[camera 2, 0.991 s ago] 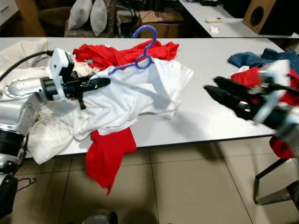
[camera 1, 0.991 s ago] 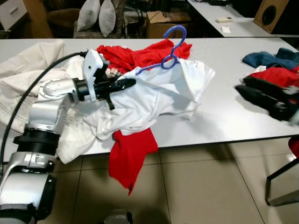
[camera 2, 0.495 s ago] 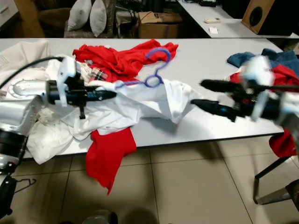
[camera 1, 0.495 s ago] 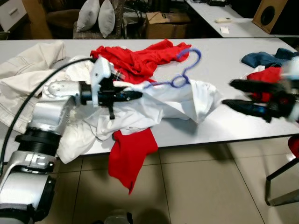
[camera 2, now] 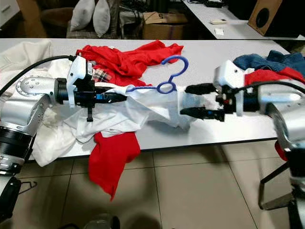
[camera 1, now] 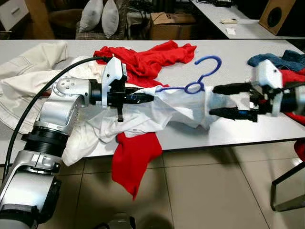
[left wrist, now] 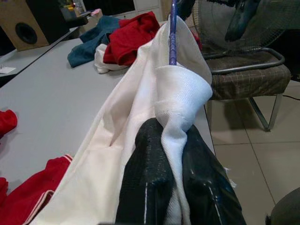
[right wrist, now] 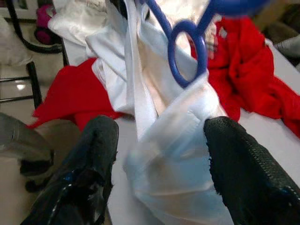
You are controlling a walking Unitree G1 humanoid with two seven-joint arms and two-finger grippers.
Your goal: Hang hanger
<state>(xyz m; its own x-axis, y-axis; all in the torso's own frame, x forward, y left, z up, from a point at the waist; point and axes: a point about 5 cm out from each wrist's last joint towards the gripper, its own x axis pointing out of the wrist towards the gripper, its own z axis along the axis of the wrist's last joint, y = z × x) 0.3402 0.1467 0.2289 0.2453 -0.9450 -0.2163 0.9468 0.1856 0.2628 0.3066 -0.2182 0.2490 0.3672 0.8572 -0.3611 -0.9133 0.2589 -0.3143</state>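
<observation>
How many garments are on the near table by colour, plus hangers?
White shirt on the blue hanger, gripped by the left gripper; right gripper open at its far side: 1
Cream cloth: 1
Red: 3
Blue: 1
Hangers: 1
Total: 7

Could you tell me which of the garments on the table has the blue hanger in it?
The white shirt, stretched between the left tool and right tool; the red garments lie loose, without a hanger.
</observation>
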